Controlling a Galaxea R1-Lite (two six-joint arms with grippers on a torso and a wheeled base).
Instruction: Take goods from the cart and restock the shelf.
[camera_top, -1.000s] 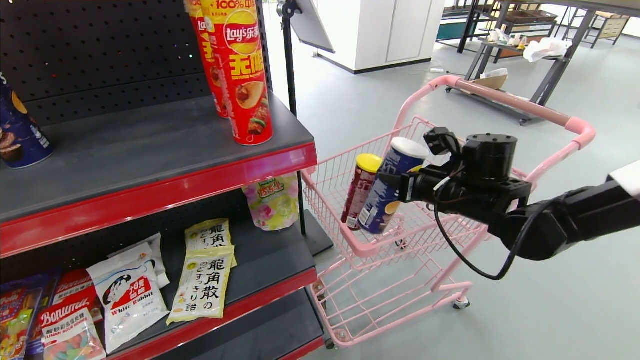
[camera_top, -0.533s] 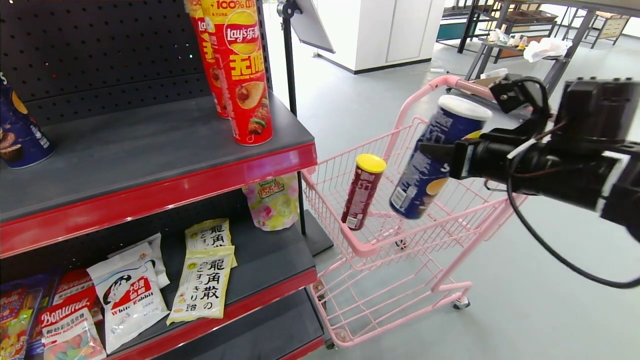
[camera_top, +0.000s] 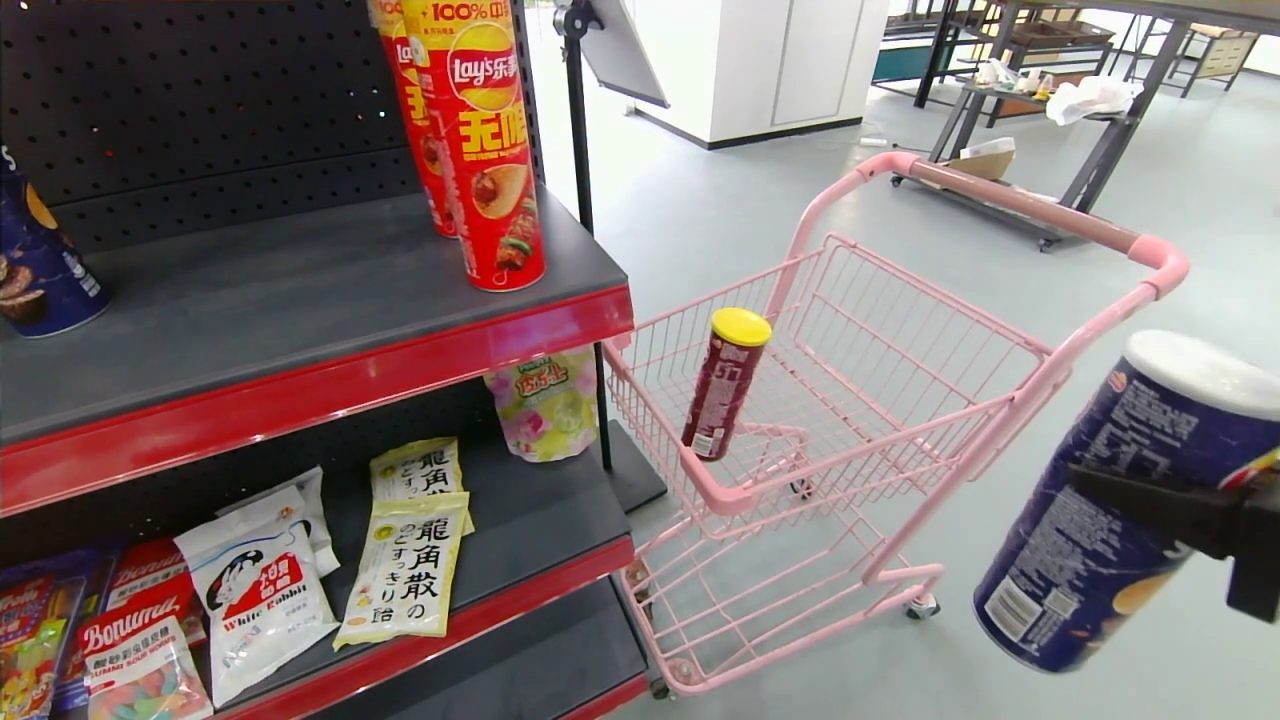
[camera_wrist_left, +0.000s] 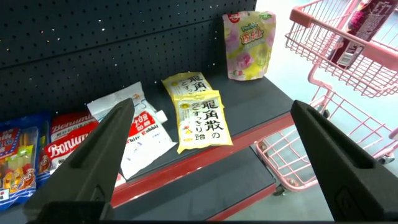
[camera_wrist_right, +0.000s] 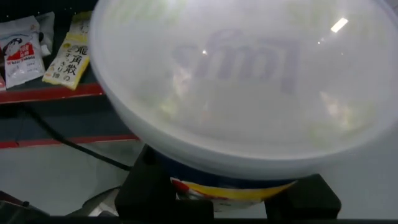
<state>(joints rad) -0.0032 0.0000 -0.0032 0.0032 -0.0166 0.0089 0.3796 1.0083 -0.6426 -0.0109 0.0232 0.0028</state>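
The shelf (camera_top: 300, 290) is on the robot's left, and its top board has a lot of bare room. The pink cart (camera_top: 1000, 200) stands just beside the shelf's end.

The step in hand looks like the carry: one blue can (camera_top: 1110, 500) is out of the cart and up in the air, near the cart's handle side and well apart from the shelf. It leans a bit, with its white lid up. The right pincer (camera_top: 1180, 510) holds it tight around the middle, one finger on each side.

The next move probably calls for a swing over to the top board. The can should then be set down upright in the bare spot, near the tall red cans (camera_top: 495, 150), without bumping them.

A red can (camera_top: 725, 385) with a yellow lid leans in the cart's front corner, so there is one more to get.

The left pincer (camera_wrist_left: 211, 106) is spread wide and holds nothing. It hangs in front of the lower shelf, where the bags (camera_wrist_left: 199, 115) lie flat.
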